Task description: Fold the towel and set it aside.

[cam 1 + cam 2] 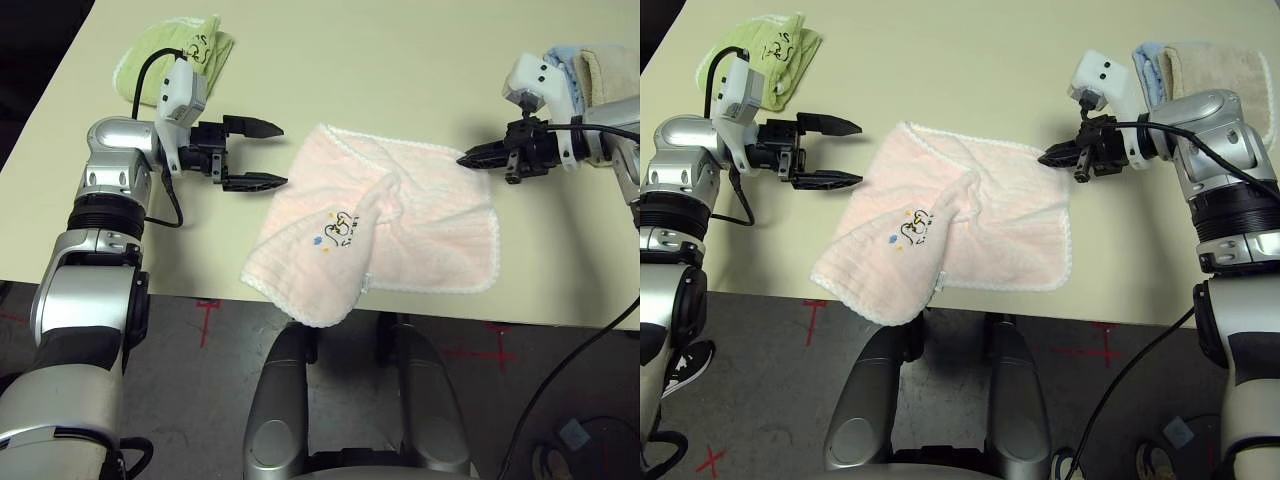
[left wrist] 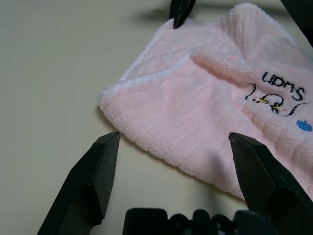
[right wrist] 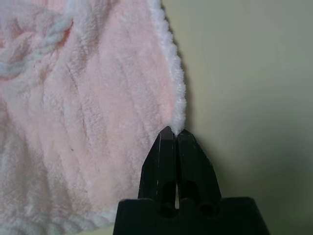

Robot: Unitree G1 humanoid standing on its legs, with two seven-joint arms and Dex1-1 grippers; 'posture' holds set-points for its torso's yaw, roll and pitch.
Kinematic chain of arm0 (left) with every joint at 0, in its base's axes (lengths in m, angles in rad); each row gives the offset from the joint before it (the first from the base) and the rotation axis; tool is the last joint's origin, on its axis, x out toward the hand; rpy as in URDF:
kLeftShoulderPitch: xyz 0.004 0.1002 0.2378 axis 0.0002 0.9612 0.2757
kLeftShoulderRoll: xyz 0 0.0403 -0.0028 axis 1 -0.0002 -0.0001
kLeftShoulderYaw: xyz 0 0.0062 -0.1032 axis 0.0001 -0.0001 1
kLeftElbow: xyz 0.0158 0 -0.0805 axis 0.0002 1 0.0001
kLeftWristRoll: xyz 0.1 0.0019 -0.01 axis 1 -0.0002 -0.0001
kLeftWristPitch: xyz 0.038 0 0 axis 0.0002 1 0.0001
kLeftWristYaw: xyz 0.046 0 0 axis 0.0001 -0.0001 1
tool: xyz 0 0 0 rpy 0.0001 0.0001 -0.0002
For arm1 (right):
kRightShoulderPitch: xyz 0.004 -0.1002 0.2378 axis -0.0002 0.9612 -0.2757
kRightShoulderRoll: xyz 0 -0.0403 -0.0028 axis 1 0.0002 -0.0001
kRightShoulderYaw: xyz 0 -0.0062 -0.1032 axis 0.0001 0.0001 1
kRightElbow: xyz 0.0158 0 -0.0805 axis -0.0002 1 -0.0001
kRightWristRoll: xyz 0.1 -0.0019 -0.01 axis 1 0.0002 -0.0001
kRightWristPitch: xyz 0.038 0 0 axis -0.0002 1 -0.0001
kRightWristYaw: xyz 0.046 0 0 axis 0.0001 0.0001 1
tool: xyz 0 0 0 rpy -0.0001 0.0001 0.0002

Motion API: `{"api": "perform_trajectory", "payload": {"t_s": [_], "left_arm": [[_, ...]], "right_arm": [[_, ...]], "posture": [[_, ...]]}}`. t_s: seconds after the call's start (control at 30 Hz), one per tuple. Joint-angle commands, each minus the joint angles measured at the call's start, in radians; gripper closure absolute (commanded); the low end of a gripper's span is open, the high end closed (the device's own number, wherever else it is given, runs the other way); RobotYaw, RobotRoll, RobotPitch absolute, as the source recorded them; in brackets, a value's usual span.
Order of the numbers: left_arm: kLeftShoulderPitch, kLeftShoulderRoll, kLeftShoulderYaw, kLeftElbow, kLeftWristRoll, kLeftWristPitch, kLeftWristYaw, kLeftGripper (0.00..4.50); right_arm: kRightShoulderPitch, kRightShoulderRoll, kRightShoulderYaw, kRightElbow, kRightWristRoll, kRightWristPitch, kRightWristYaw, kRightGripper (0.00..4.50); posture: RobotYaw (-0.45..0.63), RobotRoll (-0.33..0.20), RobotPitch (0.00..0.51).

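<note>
The pale pink towel point(image 1: 400, 230) lies rumpled on the table, one corner folded over so its embroidered motif point(image 1: 340, 230) faces up, and part of its near side hangs over the front edge. My right gripper point(image 1: 462, 158) is shut on the white edging at the towel's far right corner point(image 3: 178, 117). Just left of the towel, my left gripper point(image 1: 284, 154) stands open, pointing at its far left edge point(image 2: 146, 142) with nothing between its fingers.
A light green towel point(image 1: 175, 60) lies at the back left behind my left arm. Folded light blue and beige towels point(image 1: 600, 70) sit at the back right behind my right wrist. The cream table point(image 1: 400, 60) is bare behind the towel.
</note>
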Motion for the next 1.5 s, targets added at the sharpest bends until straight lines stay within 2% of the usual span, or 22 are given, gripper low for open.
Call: {"api": "perform_trajectory", "payload": {"t_s": [0.03, 0.23, 0.43, 0.73, 0.87, 1.0, 1.1, 1.23, 1.5], "left_arm": [[0.012, 0.007, -0.007, -0.005, -0.007, 0.002, -0.013, 0.00], [-0.002, -0.024, 0.049, 0.021, 0.009, 0.041, -0.003, 0.00], [-0.009, -0.059, 0.082, 0.030, 0.018, 0.076, 0.047, 0.00], [-0.034, -0.117, 0.120, 0.047, 0.016, 0.100, 0.105, 0.00], [-0.049, -0.142, 0.139, 0.059, 0.013, 0.098, 0.128, 0.00], [-0.060, -0.180, 0.169, 0.059, 0.003, 0.089, 0.181, 0.00], [-0.095, -0.231, 0.214, 0.046, -0.019, 0.099, 0.295, 0.00], [-0.123, -0.293, 0.245, -0.090, -0.070, 0.226, 0.377, 0.00], [-0.124, -0.334, 0.226, -0.308, -0.108, 0.414, 0.490, 0.00]], "right_arm": [[-0.051, 0.040, -0.103, 0.077, 0.056, -0.028, -0.081, 4.48], [-0.130, 0.128, -0.232, 0.179, 0.116, -0.278, -0.190, 4.48], [-0.283, 0.211, -0.335, 0.260, 0.180, -0.567, -0.261, 4.48], [-0.614, 0.230, -0.425, 0.361, 0.253, -0.697, -0.311, 4.48], [-0.693, 0.237, -0.458, 0.402, 0.278, -0.729, -0.336, 4.48], [-0.634, 0.278, -0.437, 0.374, 0.280, -0.686, -0.314, 4.48], [-0.577, 0.302, -0.407, 0.343, 0.251, -0.660, -0.342, 4.48], [-0.558, 0.310, -0.360, 0.361, 0.188, -0.638, -0.415, 4.48], [-0.576, 0.346, -0.328, 0.436, 0.110, -0.626, -0.586, 4.48]], "posture": [[0.00, 0.000, 0.410], [0.00, 0.000, 0.405], [-0.01, 0.000, 0.403], [-0.02, 0.000, 0.398], [-0.03, 0.000, 0.399], [-0.03, 0.000, 0.400], [-0.02, 0.000, 0.411], [-0.01, 0.000, 0.408], [0.01, 0.000, 0.407]]}}
